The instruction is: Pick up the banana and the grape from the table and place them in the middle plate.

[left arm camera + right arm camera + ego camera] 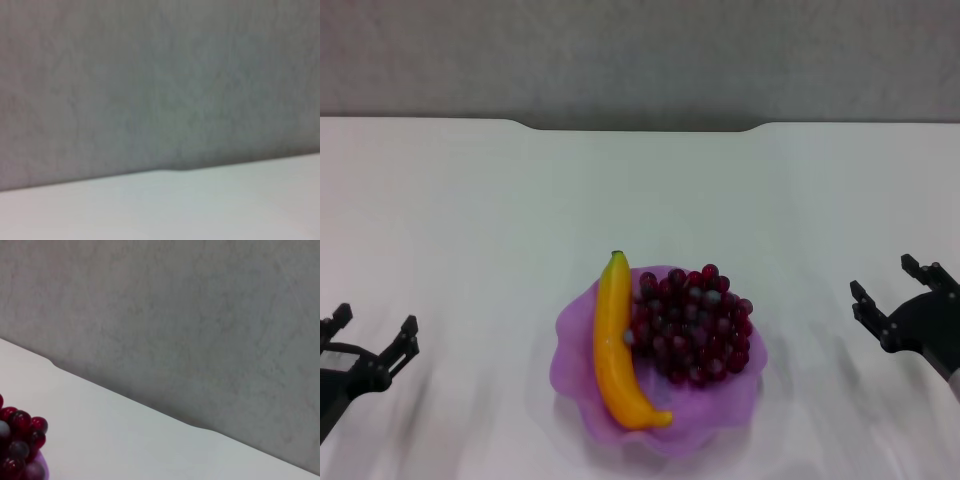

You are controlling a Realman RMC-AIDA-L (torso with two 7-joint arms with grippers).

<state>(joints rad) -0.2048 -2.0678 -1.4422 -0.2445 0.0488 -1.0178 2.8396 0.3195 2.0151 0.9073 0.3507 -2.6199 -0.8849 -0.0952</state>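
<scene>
Looking down, we find the banana (pixel 616 345) and the grape (pixel 692 325) lying side by side in the middle plate (pixel 576 345), between our left gripper (pixel 372 338) and right gripper (pixel 895 290), both with jaws released above the bench (pixel 470 220).

Grey wall (pixel 640 55) behind, mottled, plain, meeting notched far edge

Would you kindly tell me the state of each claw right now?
Left claw: open, holding nothing, low over the table at the robot's left.
Right claw: open, holding nothing, over the table's right side, apart from the middle plate.
</scene>
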